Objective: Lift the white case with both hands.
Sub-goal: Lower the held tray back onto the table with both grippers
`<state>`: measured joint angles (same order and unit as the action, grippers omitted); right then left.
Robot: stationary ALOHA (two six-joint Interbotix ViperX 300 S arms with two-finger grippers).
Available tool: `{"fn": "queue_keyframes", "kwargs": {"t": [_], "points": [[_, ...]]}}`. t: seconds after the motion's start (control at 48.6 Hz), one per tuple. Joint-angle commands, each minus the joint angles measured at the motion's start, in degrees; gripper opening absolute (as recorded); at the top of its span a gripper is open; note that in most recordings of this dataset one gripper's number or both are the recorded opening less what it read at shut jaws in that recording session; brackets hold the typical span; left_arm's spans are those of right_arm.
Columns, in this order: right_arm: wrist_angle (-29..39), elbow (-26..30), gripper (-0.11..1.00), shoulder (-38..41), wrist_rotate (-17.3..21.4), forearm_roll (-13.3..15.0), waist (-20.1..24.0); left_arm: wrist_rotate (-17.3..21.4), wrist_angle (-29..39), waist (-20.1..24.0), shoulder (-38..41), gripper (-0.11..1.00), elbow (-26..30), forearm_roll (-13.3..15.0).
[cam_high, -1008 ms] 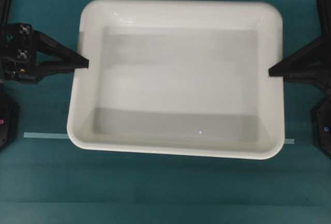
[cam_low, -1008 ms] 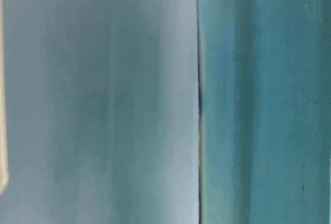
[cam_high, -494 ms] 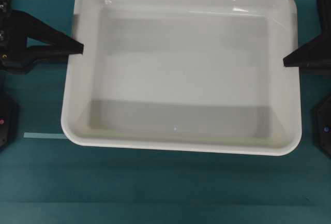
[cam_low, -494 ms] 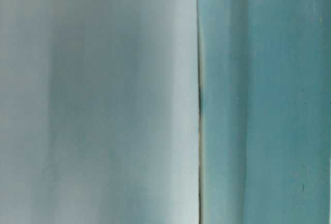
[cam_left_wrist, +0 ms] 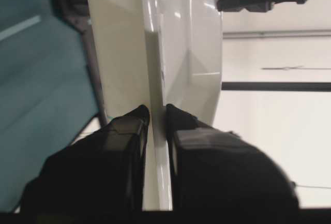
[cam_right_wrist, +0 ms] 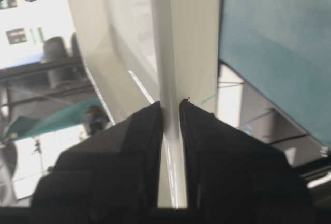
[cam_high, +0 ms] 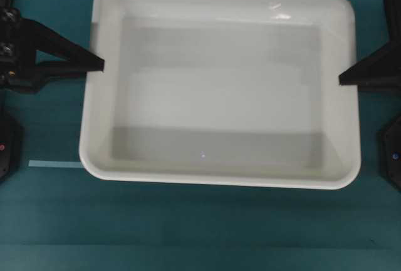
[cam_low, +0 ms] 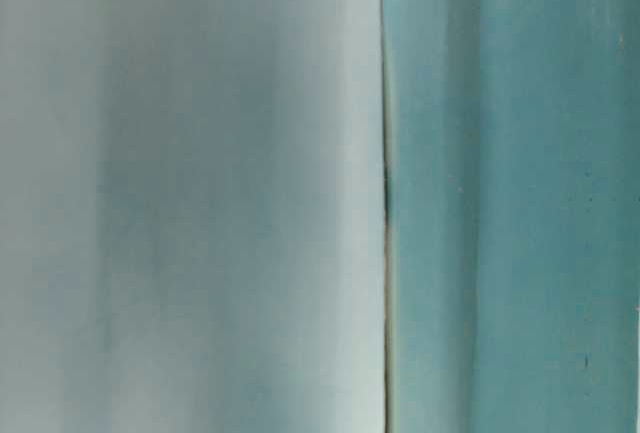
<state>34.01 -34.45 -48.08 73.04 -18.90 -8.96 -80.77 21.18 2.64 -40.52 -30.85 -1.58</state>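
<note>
Teal cloth covers the counter (cam_high: 188,233), and a thin pale tape strip (cam_high: 55,164) is seen near its left edge, partly hidden under the white case (cam_high: 219,96).

Compared with a second ago, the white case is seen larger in the overhead view and its far rim now lies close to the counter's far edge; over the last half second it has hardly altered. This is judged to mean that the case has been raised clear of the counter and that the lift is nearly complete.

Nearest in each wrist view, the rolled rim is seen pinched between two black fingers. The left tool (cam_left_wrist: 153,111) is clenched on the case's left rim, and the right tool (cam_right_wrist: 170,105) is clenched on the right rim. Nothing else is touched. The table-level view is blurred, and nothing can be told from it.
</note>
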Motion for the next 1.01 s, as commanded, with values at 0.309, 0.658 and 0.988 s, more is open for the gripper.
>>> {"fn": "queue_keyframes", "kwargs": {"t": [0.309,0.658,0.988], "points": [[-6.6,-13.4,0.11,2.1,-3.2,0.0,1.6,-0.1,-5.3,0.4,5.1,0.08,-11.0,0.0],[-13.7,-22.3,0.11,6.0,-4.1,0.0,4.0,-0.3,-7.3,0.9,9.0,0.06,-18.3,0.0],[-17.1,-25.8,0.11,12.8,-7.0,0.0,4.0,-0.3,-12.3,1.3,16.4,0.06,-23.6,0.0]]}}
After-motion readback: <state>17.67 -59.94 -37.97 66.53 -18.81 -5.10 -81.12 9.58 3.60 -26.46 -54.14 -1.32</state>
